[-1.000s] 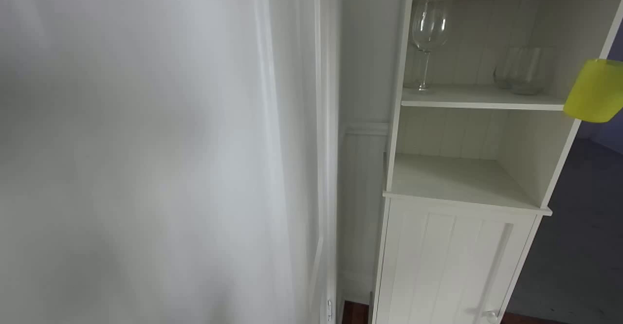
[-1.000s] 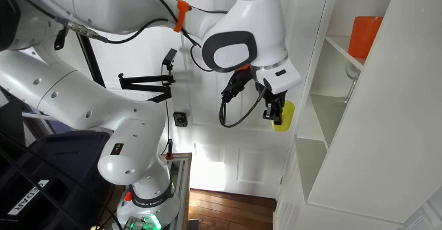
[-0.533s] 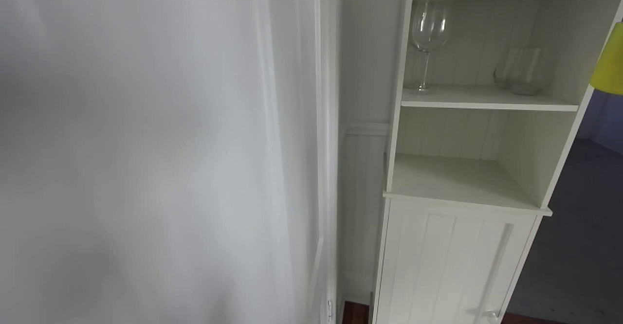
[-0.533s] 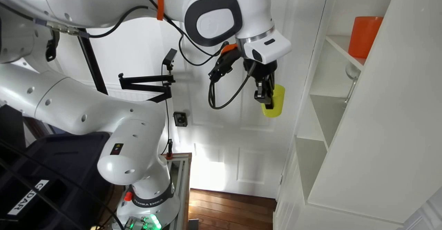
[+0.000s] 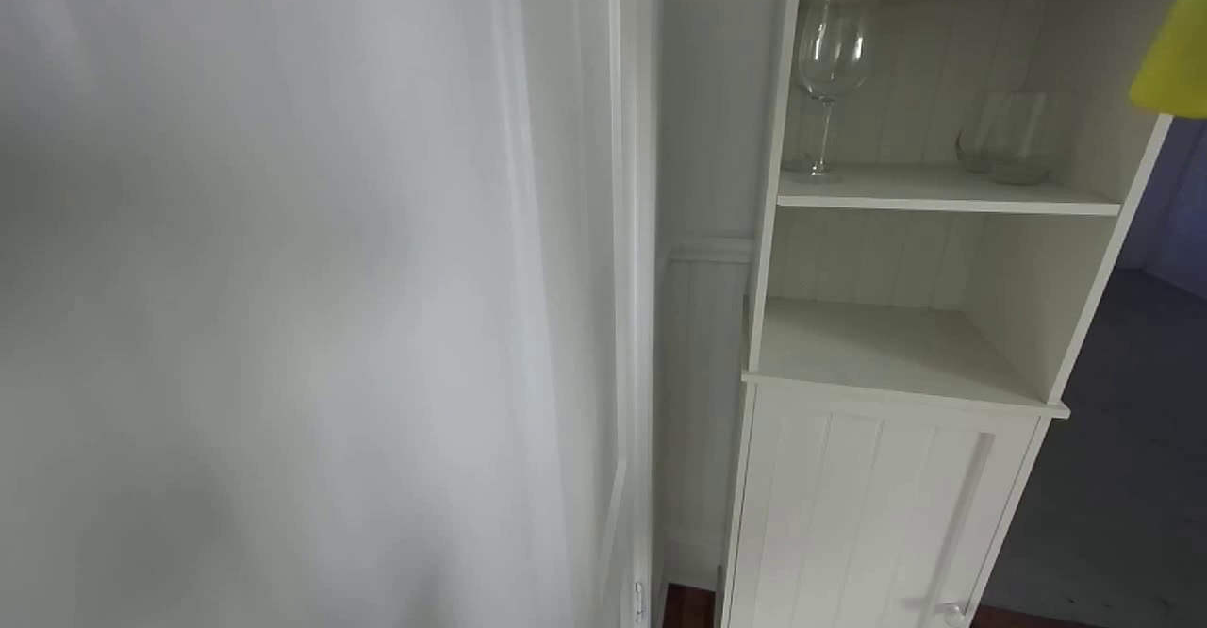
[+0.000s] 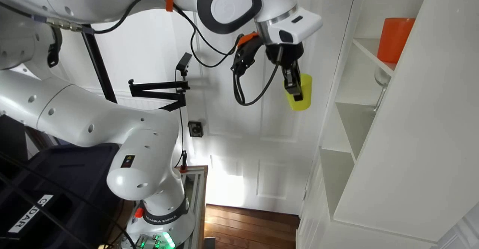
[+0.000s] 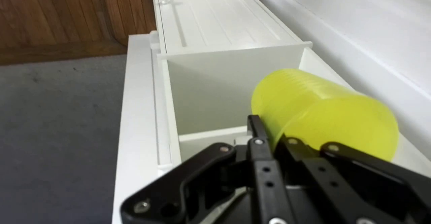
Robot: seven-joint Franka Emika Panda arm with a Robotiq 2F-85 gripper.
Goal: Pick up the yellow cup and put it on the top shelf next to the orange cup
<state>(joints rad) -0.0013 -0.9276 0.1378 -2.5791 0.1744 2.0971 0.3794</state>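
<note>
My gripper (image 6: 297, 96) is shut on the wall of the yellow cup (image 6: 306, 92), held in the air in front of the white door, left of the cabinet in that exterior view. The cup looks roughly upright, slightly tilted. It also shows at the right edge of an exterior view (image 5: 1171, 67), cut off by the frame. In the wrist view one finger of the gripper (image 7: 269, 133) lies outside the yellow cup (image 7: 291, 92); the other finger's tip is hidden by the cup. The orange cup (image 6: 396, 39) stands on the top shelf (image 6: 367, 49), partly hidden by the cabinet's side panel.
A clear wine glass (image 5: 832, 53) and a clear tumbler (image 5: 1018, 142) stand on the middle shelf (image 5: 943, 204) below. The white cabinet's side panel (image 6: 423, 137) borders the shelves. The white door (image 6: 239, 140) is behind the arm.
My gripper has risen with the yellow cup in it. In the exterior view that shows the arm, it first moved up and left, then up and slightly right. The orange cup has not moved.
</note>
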